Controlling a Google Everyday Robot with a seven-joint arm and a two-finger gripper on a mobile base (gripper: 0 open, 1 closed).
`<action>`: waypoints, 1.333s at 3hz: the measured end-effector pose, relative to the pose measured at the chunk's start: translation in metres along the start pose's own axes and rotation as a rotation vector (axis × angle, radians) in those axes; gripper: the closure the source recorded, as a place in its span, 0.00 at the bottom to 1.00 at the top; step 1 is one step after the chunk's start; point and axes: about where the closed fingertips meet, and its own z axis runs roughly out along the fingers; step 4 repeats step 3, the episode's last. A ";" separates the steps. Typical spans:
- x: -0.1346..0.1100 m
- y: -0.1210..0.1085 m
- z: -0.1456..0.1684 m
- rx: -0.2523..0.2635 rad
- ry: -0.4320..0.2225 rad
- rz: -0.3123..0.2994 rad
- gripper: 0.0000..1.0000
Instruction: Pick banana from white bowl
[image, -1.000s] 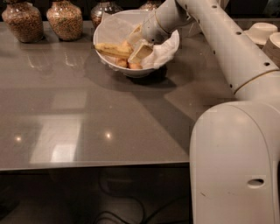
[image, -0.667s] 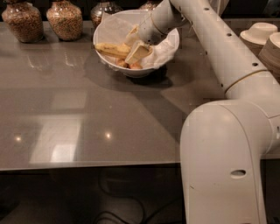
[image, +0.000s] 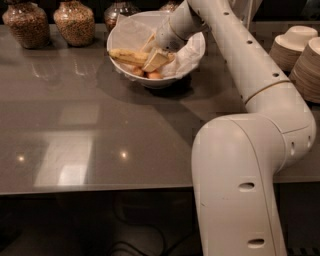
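Observation:
The white bowl (image: 125, 37) stands at the back of the grey table, lined with crumpled white paper. The yellow banana (image: 126, 55) lies across it, its left end near the bowl's left rim. My gripper (image: 154, 56) reaches down into the bowl from the right, its fingers over the banana's right end. Short orange pieces (image: 153, 75) lie below the banana at the bowl's front. The banana's right tip shows just right of the gripper's finger.
Three glass jars of grain (image: 74, 22) stand along the back left edge. Stacks of small cream bowls (image: 299, 47) stand at the right. My arm and its large white base (image: 240, 185) fill the right foreground. The table's front edge runs across the lower left.
The arm has swung and its base link has shifted left in the frame. The gripper has stayed in the bowl over the banana.

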 end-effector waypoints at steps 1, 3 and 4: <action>-0.002 -0.001 -0.010 0.001 0.011 -0.011 0.82; -0.019 0.009 -0.079 0.018 0.049 -0.045 1.00; -0.019 0.009 -0.079 0.018 0.049 -0.045 1.00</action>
